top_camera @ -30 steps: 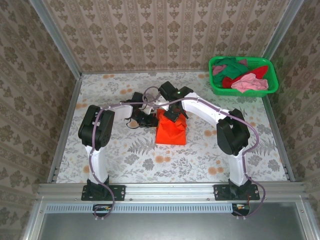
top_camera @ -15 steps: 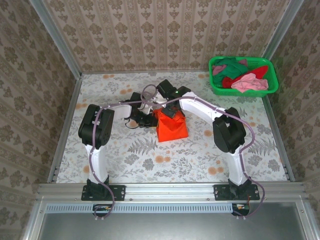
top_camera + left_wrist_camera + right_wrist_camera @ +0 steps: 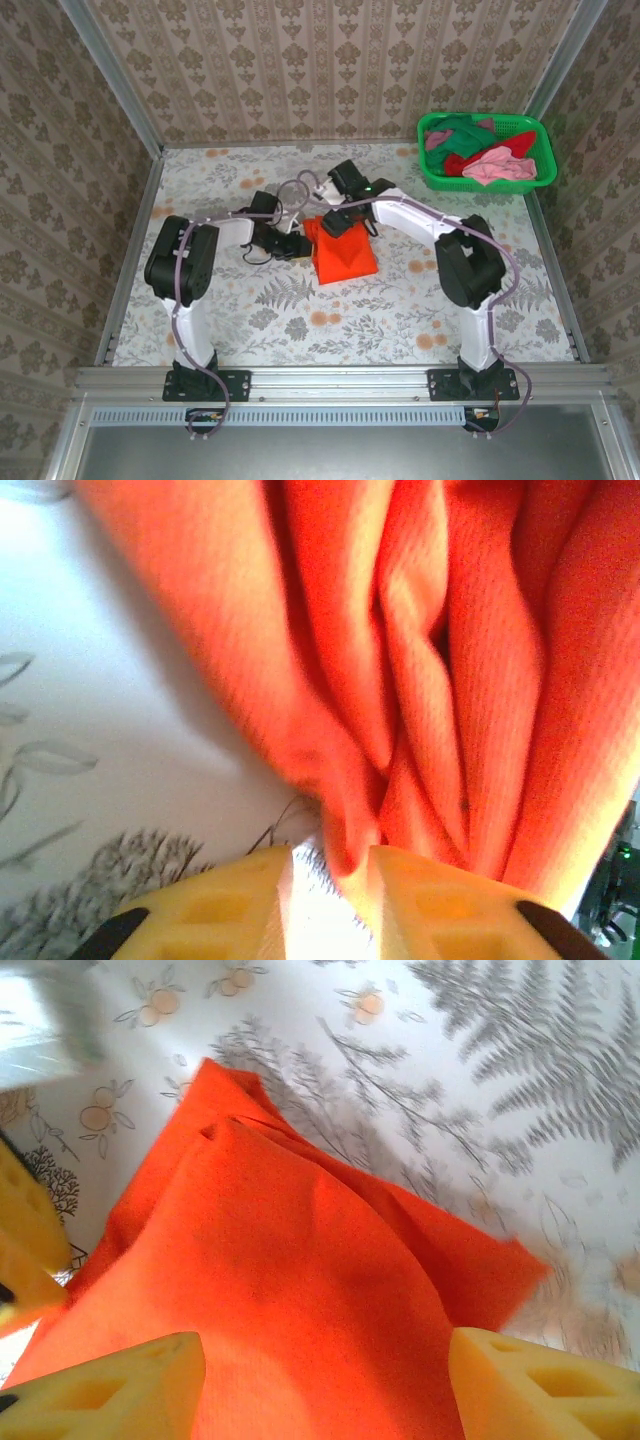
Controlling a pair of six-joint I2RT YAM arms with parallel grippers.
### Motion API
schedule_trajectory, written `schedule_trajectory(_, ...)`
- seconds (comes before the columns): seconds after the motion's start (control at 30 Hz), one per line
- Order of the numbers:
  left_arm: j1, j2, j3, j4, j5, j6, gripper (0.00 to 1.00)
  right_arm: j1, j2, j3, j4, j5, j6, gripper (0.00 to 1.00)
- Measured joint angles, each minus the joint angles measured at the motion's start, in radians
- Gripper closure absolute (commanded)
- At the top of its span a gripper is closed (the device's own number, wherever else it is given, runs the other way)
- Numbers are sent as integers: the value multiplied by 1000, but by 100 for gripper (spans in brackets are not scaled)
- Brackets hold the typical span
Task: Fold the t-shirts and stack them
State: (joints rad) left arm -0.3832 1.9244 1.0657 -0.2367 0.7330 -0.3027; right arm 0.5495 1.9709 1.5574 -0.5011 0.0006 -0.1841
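A bright orange t-shirt (image 3: 346, 262) lies folded in a small bundle at the middle of the table. My left gripper (image 3: 302, 243) is at its left edge, open by a narrow gap. In the left wrist view a hanging fold of the orange t-shirt (image 3: 480, 680) dips between the tips of the left gripper (image 3: 330, 868) and touches the right finger (image 3: 430, 900). My right gripper (image 3: 341, 224) hovers over the shirt's far end. The right gripper (image 3: 325, 1352) stands wide open above the orange t-shirt (image 3: 300, 1250) with nothing pinched. Pink, red and dark green t-shirts (image 3: 492, 165) are heaped in the basket.
A green plastic mesh basket (image 3: 432, 172) stands at the back right corner. The left gripper's yellow fingers (image 3: 25, 1240) show at the left edge of the right wrist view. Patterned walls close the table at the back and sides; bare floral tabletop (image 3: 330, 320) lies in front of the shirt.
Both grippers have gone from shut to open and let go of the orange t-shirt, which has settled on the table. The right wrist has shifted slightly right, the left arm slightly left.
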Motion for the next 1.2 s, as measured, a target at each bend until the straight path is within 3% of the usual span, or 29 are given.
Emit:
schedule_trajectory(0.2, 17, -107, -93, 30, -70, -28, 44, -130, -115, -113, 81, -58, 283, 32)
schedule_trajectory(0.37, 8, -178, -116, 116, -113, -48, 19, -199, -62, -110, 84, -128, 447, 41)
schedule_trajectory(0.43, -10, -188, -110, 156, -133, -51, 15, -197, -11, -94, 83, -171, 489, 45)
schedule_trajectory(0.57, -51, -138, -21, 159, -167, -54, 20, -190, 91, -71, 84, -254, 562, 59)
schedule_trajectory(0.63, -74, -92, 40, 153, -187, -61, 38, -188, 114, -71, 84, -282, 584, 68)
schedule_trajectory(0.73, -98, -22, 117, 135, -210, -72, 79, -188, 114, -88, 91, -312, 613, 77)
schedule_trajectory(0.77, -103, -9, 126, 128, -213, -76, 89, -188, 108, -106, 105, -322, 622, 78)
schedule_trajectory(0.83, -108, 1, 126, 108, -218, -87, 99, -186, 81, -163, 128, -332, 639, 81)
schedule_trajectory(0.97, -108, -7, 95, 93, -217, -94, 98, -179, -19, -314, 158, -353, 687, 79)
schedule_trajectory(1.0, -109, -13, 82, 90, -217, -94, 93, -177, -47, -344, 162, -354, 699, 74)
schedule_trajectory(1.1, -113, -42, 39, 71, -219, -86, 62, -164, -137, -411, 162, -348, 733, 51)
schedule_trajectory(1.2, -113, -82, 18, 44, -238, -87, 52, -164, -225, -452, 166, -319, 756, 43)
